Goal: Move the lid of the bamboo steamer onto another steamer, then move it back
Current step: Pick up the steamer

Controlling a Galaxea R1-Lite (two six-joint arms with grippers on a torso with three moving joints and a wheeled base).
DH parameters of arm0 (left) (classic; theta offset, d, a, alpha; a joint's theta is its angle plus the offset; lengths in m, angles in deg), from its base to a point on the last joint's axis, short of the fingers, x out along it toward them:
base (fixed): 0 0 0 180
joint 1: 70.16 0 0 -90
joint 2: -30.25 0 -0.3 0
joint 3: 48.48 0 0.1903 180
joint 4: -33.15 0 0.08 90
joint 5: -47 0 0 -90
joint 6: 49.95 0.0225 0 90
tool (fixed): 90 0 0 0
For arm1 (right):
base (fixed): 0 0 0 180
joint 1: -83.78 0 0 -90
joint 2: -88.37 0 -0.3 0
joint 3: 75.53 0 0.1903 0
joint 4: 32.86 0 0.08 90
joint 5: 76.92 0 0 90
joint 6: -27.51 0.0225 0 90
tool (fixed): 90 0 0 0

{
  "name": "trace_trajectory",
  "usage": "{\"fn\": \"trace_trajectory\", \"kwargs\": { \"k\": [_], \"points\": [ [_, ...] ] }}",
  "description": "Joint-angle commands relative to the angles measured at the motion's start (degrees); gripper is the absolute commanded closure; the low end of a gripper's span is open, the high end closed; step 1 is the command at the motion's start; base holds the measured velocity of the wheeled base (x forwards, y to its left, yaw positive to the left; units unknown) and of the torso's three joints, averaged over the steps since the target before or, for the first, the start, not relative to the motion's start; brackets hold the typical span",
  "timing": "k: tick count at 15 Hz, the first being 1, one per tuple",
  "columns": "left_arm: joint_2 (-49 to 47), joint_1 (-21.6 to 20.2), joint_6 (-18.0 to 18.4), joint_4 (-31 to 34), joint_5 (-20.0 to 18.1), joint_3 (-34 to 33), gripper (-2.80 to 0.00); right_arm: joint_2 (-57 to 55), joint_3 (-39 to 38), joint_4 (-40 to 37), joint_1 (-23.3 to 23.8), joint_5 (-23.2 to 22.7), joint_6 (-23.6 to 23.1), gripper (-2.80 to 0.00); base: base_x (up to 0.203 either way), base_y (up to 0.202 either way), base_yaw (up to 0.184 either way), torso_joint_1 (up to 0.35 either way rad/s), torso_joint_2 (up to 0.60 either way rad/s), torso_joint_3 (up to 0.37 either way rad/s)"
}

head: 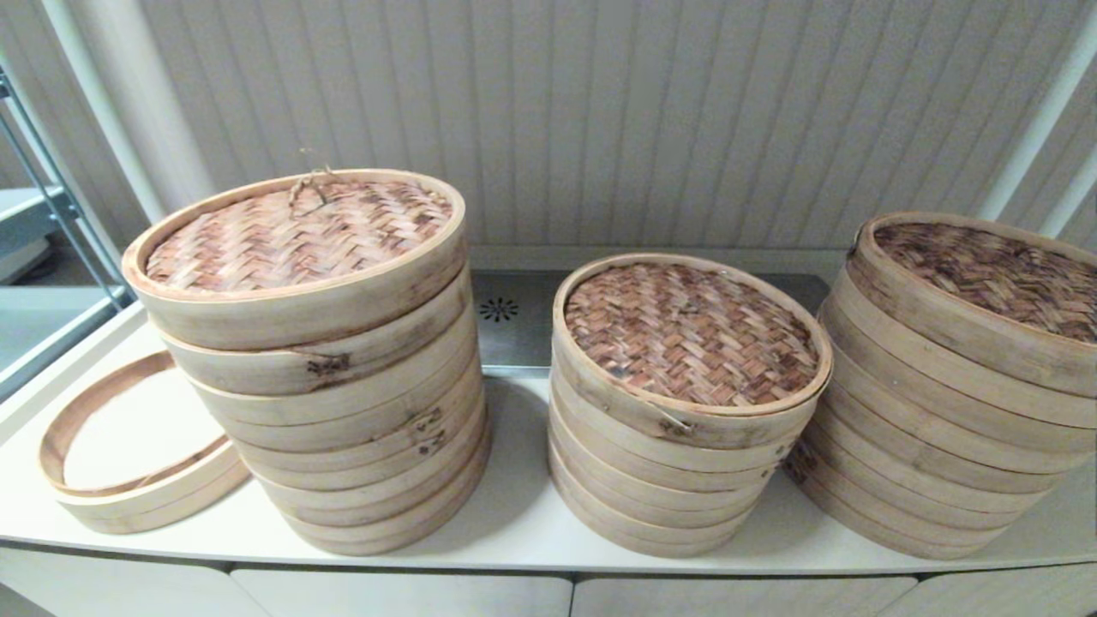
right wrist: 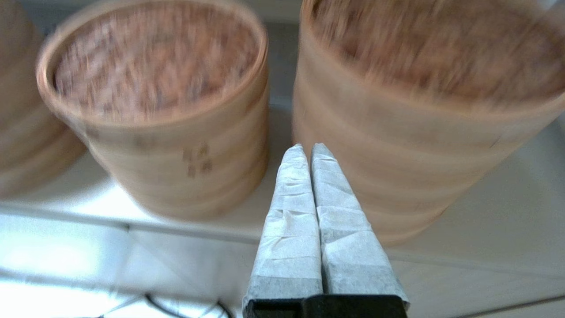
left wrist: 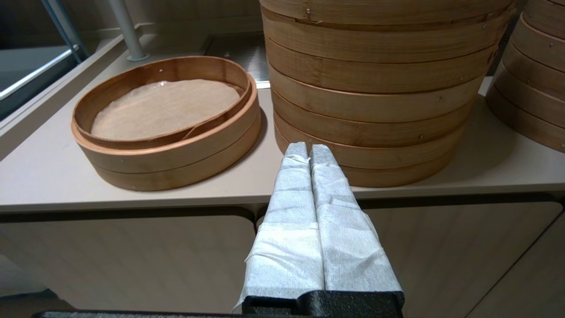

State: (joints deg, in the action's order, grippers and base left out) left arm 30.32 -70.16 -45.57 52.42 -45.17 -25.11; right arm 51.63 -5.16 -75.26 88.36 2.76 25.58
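Three stacks of bamboo steamers stand on a white counter [head: 514,518]. The tall left stack [head: 343,411] carries a woven bamboo lid [head: 296,236] with a small loop handle. The middle stack [head: 677,463] and the right stack [head: 943,446] also have woven tops. Neither gripper shows in the head view. My left gripper [left wrist: 307,148] is shut and empty, hanging before the counter's front edge at the foot of the left stack [left wrist: 375,92]. My right gripper [right wrist: 307,148] is shut and empty, facing the gap between the middle stack [right wrist: 167,145] and the right stack [right wrist: 419,132].
A single low steamer ring [head: 128,480] with a pale liner lies at the counter's far left, seen also in the left wrist view [left wrist: 167,145]. A metal grate [head: 506,317] lies behind the stacks. A panelled wall closes the back; cupboard fronts sit below the counter.
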Motion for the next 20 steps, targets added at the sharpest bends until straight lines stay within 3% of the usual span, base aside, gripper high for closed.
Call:
{"fn": "trace_trajectory", "kwargs": {
  "k": [1,8,11,20],
  "points": [
    [0.0,0.0,0.0,0.0,0.0,-2.0,0.0,2.7,-6.6,1.9,-1.2,-0.2,0.0,0.0,0.0,0.0,0.0,0.0,0.0,0.0],
    [0.0,0.0,0.0,0.0,0.0,-2.0,0.0,7.7,-32.5,18.3,-3.3,-0.3,-0.2,0.0,0.0,0.0,0.0,0.0,0.0,0.0],
    [0.0,0.0,0.0,0.0,0.0,-2.0,0.0,14.4,-37.3,18.7,-7.4,0.4,-0.6,0.0,0.0,0.0,0.0,0.0,0.0,0.0],
    [0.0,0.0,0.1,-0.1,0.0,-2.0,0.0,37.3,-46.2,18.0,-5.8,9.3,-1.7,0.0,0.0,0.0,0.0,0.0,0.0,0.0]
  ]
}}
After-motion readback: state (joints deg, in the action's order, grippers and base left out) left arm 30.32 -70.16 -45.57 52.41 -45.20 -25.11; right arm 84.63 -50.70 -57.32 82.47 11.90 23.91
